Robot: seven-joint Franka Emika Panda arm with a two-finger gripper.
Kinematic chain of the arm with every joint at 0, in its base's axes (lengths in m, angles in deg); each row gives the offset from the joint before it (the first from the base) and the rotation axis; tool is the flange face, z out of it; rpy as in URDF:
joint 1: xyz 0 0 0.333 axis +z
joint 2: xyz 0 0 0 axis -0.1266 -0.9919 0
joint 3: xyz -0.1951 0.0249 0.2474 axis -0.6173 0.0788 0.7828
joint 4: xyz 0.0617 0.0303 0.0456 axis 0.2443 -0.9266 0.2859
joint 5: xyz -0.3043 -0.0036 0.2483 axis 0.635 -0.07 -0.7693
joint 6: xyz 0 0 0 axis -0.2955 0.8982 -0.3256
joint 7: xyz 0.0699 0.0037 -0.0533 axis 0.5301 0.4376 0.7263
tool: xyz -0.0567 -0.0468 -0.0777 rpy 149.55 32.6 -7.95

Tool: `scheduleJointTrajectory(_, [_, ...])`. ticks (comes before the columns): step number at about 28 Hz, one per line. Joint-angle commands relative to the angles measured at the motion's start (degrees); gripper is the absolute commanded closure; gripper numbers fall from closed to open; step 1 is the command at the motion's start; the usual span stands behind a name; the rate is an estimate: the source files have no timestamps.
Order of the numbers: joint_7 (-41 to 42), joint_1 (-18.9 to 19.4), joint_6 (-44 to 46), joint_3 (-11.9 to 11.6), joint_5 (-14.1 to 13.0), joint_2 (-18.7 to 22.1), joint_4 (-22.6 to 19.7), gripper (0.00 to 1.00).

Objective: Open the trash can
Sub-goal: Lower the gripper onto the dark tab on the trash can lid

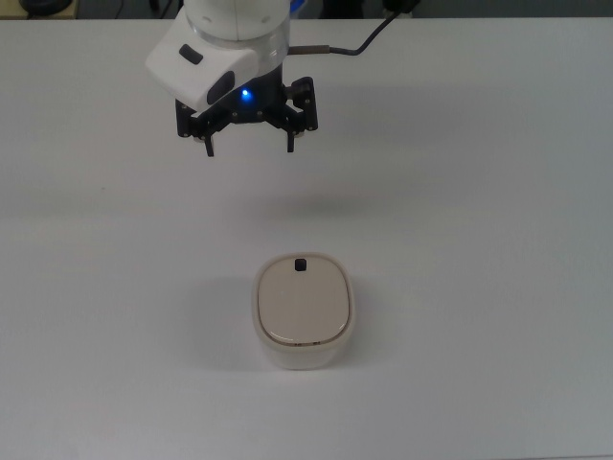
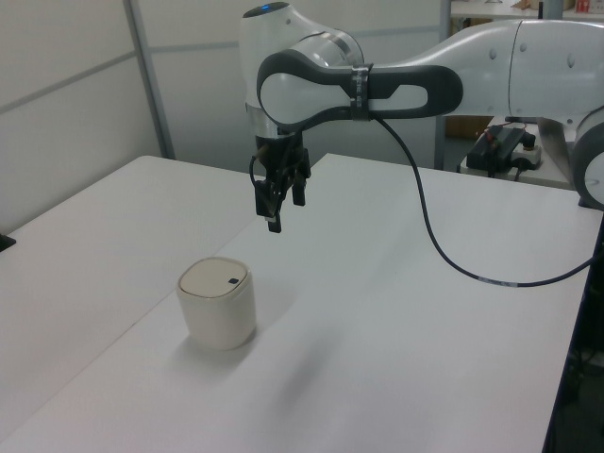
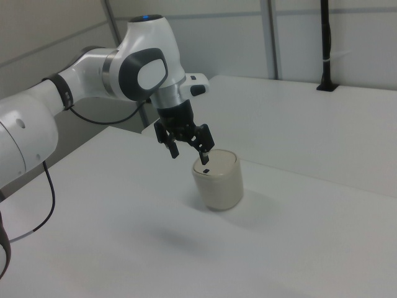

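Observation:
The trash can [image 1: 304,312] [image 2: 218,304] [image 3: 218,179] is a small cream-white bin standing on the white table, its flat beige lid [image 1: 302,301] down. A tiny black push button [image 1: 301,264] [image 2: 233,280] [image 3: 204,170] sits at the lid's rim edge nearest the arm. My gripper [image 1: 250,146] [image 2: 276,220] [image 3: 190,153] hangs in the air above the table, apart from the bin, toward the top view's upper left of it. Its two black fingers point down, are spread wide and hold nothing.
A black cable [image 2: 444,250] trails from the arm across the table toward the left view's right. The table edge [image 2: 566,359] runs down the left view's right side. A black post [image 3: 326,43] stands at the far edge in the right view.

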Motion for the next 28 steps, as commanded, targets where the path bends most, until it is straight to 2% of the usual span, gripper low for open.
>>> scheduleJointTrajectory(1, [-0.5, 0.7, 0.9, -0.5, -0.3, 1.0, -0.8, 0.0])
scheduleJointTrajectory(9, [-1.1, 0.8, 0.3, -0.3, 0.5, 0.7, -0.9, 0.0])
scheduleJointTrajectory(12, [-1.4, 0.8, -0.2, -0.3, 0.4, 0.5, -1.0, 0.07])
scheduleJointTrajectory(13, [-1.4, 1.0, -0.3, -0.2, 0.4, 0.4, -1.0, 0.17])
scheduleJointTrajectory(18, [-1.6, 1.5, -1.0, -0.2, 0.2, 0.0, -1.0, 0.51])
scheduleJointTrajectory(19, [-1.9, 1.5, -1.1, -0.2, 0.1, -0.1, -1.0, 0.64])
scheduleJointTrajectory(24, [-3.8, 1.6, -3.9, -0.2, 0.1, -1.3, -1.1, 0.95])
scheduleJointTrajectory(26, [-3.8, 1.6, -4.9, -0.2, 0.2, -1.7, -1.1, 1.0])
scheduleJointTrajectory(28, [-3.9, 1.7, -6.4, -0.2, 0.2, -2.8, -1.1, 1.0])
